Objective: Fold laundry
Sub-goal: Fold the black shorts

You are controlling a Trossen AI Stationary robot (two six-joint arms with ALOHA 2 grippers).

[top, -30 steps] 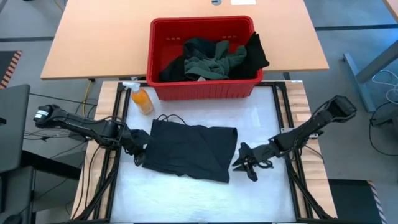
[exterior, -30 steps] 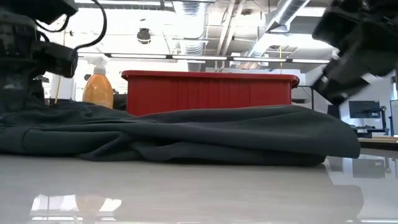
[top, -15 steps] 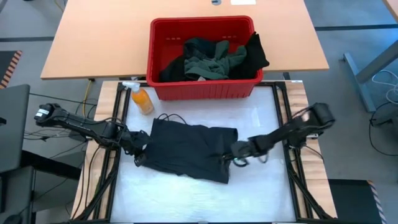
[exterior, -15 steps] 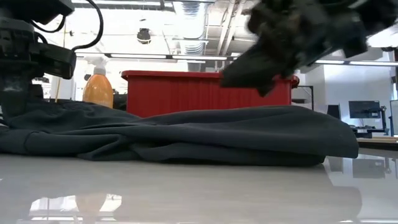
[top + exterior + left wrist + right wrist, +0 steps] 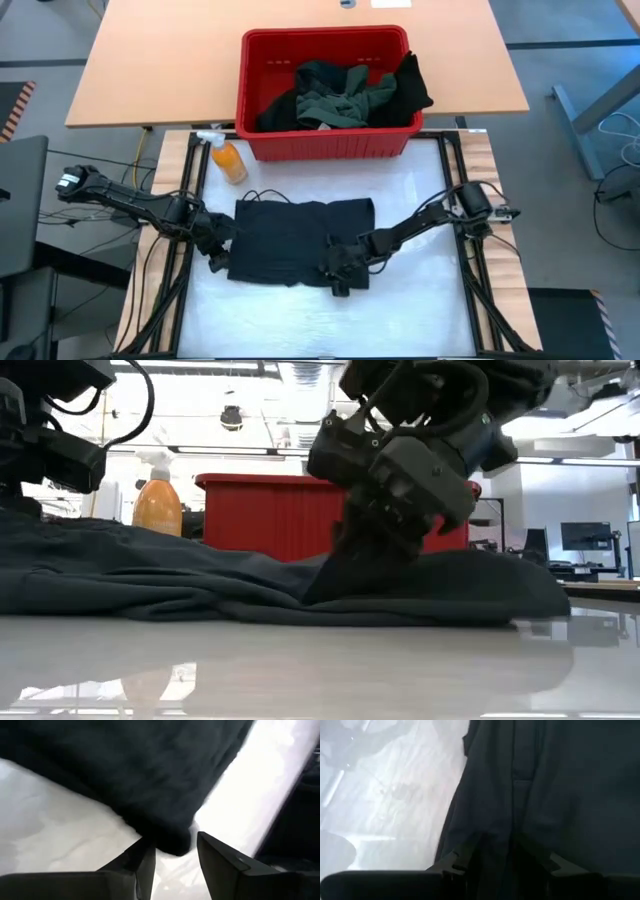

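Swung in from the tabletop's (image 5: pixel 420 200) right, the right tool (image 5: pixel 340 272) is pressed half-open onto the black garment (image 5: pixel 290 240), pinning it, while the left tool (image 5: pixel 216 262) is parted at its corner.

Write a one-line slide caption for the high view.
Both grippers, left and right, work a black garment before a red basket of laundry.

High cam looks straight down on the whole worktop (image 5: pixel 420 200), low cam level across it, both wrist cams close over the black garment (image 5: pixel 295 240), seen in all views.
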